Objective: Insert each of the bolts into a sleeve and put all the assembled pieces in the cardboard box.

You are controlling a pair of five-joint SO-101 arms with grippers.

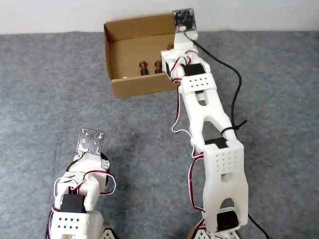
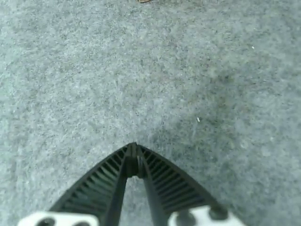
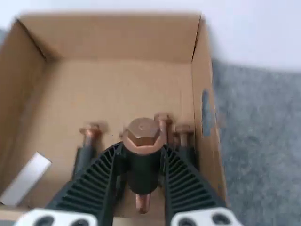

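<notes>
High view: the cardboard box (image 1: 112, 50) sits far back on the bench (image 1: 45, 99) with assembled pieces (image 1: 144, 67) inside, and the right arm (image 1: 204, 109) stretches over its corner.

Left wrist view: the left end effector (image 2: 134, 151) is clenched, fingertips pressed together, over the bench.

Right wrist view: the right end effector (image 3: 141, 149) grasps a sleeved bolt (image 3: 142, 134) above the box floor.

White arms (image 1: 209, 114), black end effectors (image 2: 133, 148), red wires (image 1: 190, 179)

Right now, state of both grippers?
Left gripper: closed, holding nothing.
Right gripper: closed on a bolt-and-sleeve piece, over the cardboard box.
</notes>
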